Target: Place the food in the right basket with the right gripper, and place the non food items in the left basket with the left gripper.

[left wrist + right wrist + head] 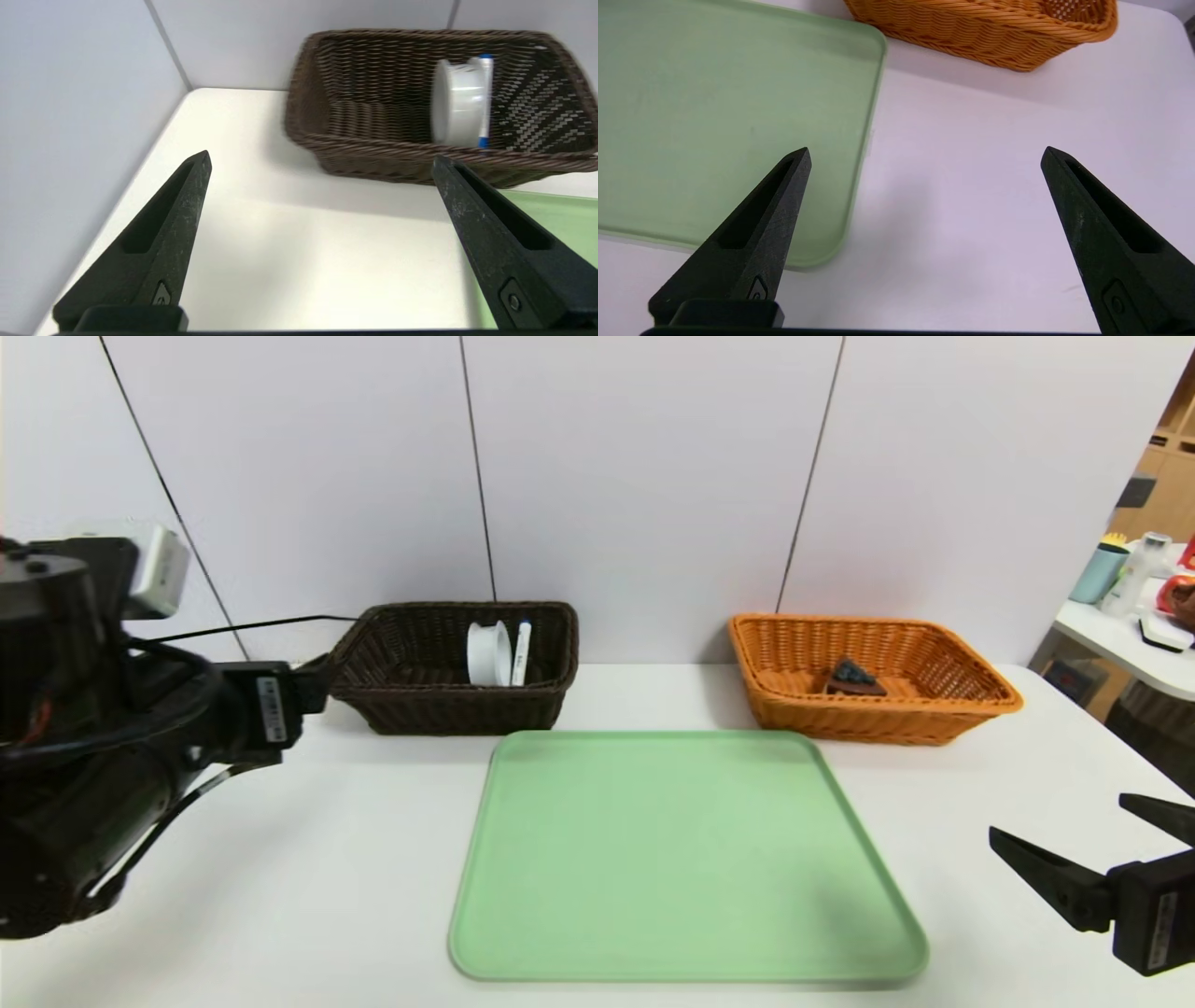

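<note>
Both grippers, left gripper (320,161) and right gripper (924,154), hover empty with fingers spread; sorting looks finished, needing only parking

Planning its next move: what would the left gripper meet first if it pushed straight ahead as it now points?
Probably the dark brown basket, at its near left corner. The left gripper, fingers open, aims slightly down toward it over bare white table; depth is uncertain.
</note>
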You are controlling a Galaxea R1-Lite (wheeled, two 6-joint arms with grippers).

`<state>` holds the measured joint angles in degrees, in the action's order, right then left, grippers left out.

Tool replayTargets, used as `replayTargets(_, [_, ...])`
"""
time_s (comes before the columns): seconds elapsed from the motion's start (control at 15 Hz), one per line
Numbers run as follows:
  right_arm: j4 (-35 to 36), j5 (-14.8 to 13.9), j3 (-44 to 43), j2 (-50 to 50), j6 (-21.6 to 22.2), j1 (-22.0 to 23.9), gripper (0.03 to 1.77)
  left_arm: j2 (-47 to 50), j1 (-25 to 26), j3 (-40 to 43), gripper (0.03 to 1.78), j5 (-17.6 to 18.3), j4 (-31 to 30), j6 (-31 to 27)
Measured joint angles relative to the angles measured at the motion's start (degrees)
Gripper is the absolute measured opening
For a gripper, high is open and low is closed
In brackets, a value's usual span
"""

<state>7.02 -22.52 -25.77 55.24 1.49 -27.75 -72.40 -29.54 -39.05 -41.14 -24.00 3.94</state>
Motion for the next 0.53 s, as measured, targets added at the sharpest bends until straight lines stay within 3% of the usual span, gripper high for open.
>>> replayTargets(0.33, [-0.7,0.1,3.0,-7.2,-2.3,8.6,1.70,14.3,12.0,8.9,1.68,0.5,-0.1,-3.3])
replayTargets(0.53, [0.0,0.3,5.9,-12.1,-4.6,14.2,1.70,22.9,18.5,14.4,1.69,2.9,-0.1,-4.4])
